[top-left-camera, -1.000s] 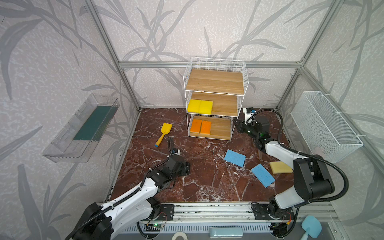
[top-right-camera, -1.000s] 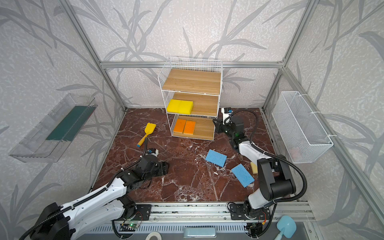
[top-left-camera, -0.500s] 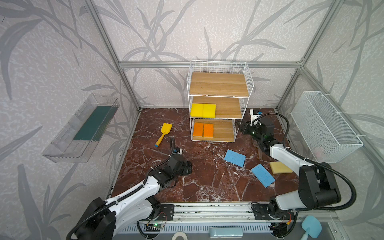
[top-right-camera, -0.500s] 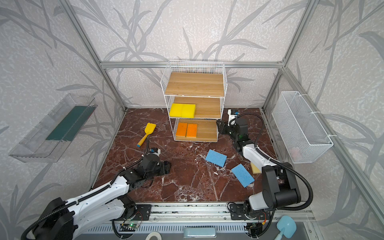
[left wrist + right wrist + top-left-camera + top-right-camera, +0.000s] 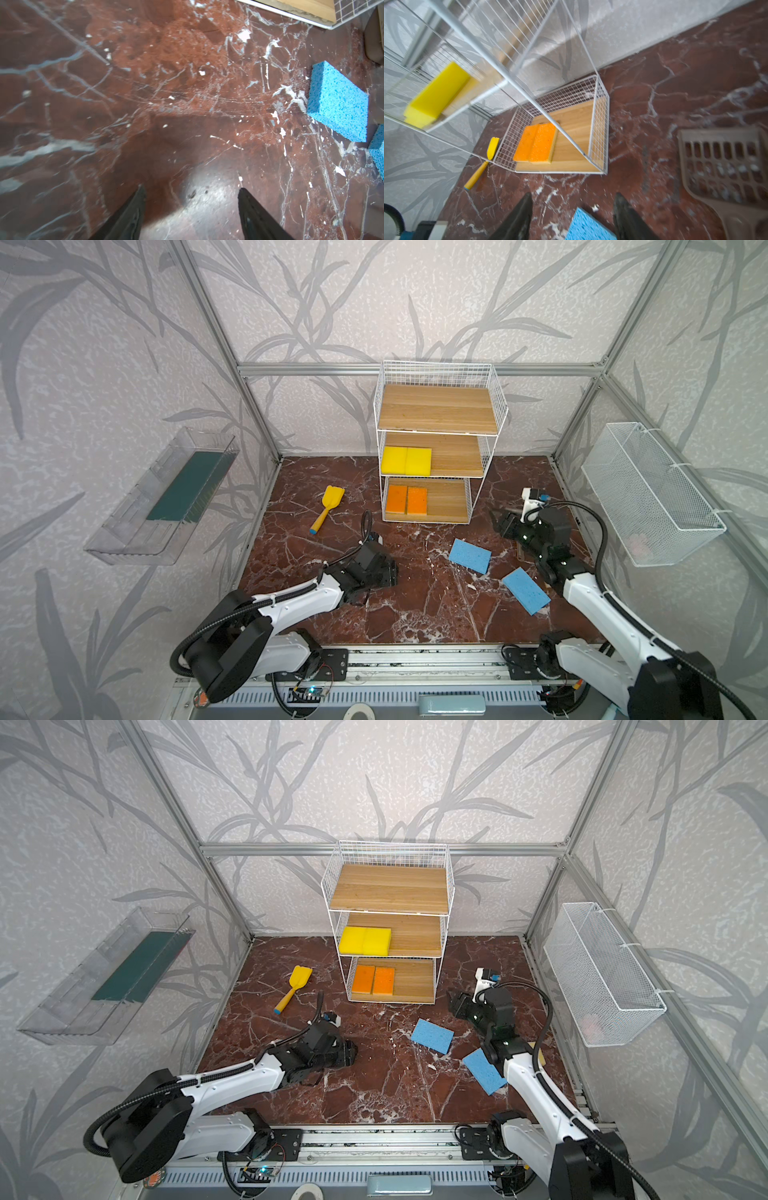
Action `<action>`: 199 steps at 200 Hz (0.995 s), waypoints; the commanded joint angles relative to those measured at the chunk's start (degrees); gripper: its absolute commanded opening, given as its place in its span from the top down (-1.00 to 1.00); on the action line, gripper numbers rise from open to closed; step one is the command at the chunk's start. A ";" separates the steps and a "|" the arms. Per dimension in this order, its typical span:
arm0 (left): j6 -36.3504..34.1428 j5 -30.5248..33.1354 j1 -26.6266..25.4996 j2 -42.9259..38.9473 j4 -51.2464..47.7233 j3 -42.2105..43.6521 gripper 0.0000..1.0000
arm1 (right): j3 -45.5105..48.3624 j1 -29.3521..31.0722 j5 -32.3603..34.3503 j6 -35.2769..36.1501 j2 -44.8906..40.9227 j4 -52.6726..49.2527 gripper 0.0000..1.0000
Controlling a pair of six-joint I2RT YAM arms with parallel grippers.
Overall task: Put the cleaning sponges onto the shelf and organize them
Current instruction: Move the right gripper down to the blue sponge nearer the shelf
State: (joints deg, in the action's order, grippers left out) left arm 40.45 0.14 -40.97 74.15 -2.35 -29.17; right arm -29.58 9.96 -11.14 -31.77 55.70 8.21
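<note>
Standing at 12 o'clock on the red marbled worktop [image 5: 415,614], the shelf [image 5: 436,408] is a white wire rack with three wooden tiers. Two yellow sponges [image 5: 406,460] lie side by side, touching, at the 9 o'clock end of its middle tier. Two orange sponges [image 5: 406,500] lie the same way on the bottom tier, directly below them.

One blue sponge [image 5: 470,556] lies flat on the worktop at about 3 o'clock from the centre. A second blue sponge [image 5: 525,591] lies near it toward 4 o'clock, with a strip of stone between them.

The left fingers [image 5: 390,572] sit low just to the 8 o'clock side of the centre. They are spread with nothing between them and aim toward the blue pair.

The right fingers [image 5: 500,522] are at 2 o'clock, just off the shelf's bottom corner. They are also spread and empty, and they face the bottom tier. The right wrist view shows an edge of blue sponge below them, but both top views show it apart from them.

A yellow toy shovel [image 5: 328,508] lies at 10 o'clock beside the shelf. A brown slotted scoop [image 5: 724,166] lies on the stone near the right arm. A mesh basket [image 5: 648,493] hangs on the 3 o'clock wall and a clear tray [image 5: 166,497] on the 9 o'clock wall.
</note>
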 commanded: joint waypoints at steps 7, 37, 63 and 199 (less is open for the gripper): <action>-0.80 -0.49 -0.43 3.53 4.07 -2.36 -0.56 | 0.76 -0.02 -0.84 -2.87 -1.07 -10.83 -0.10; -1.16 -1.02 -0.43 5.58 5.16 -3.26 -0.99 | 2.19 -0.02 -6.52 -6.43 1.77 -13.02 -0.10; -1.16 -0.62 -0.43 4.99 5.63 -2.37 -0.99 | 2.64 -0.02 -8.29 -6.79 5.20 -14.32 -0.10; -1.07 1.48 -0.43 -0.07 4.45 0.82 -0.98 | -1.13 7.02 -12.18 -1.98 24.94 -10.19 -0.07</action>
State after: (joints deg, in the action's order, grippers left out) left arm 39.64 -0.25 -41.21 75.44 3.25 -28.86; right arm -30.46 12.23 -22.15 -34.79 80.16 -2.74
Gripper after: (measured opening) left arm 0.987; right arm 0.534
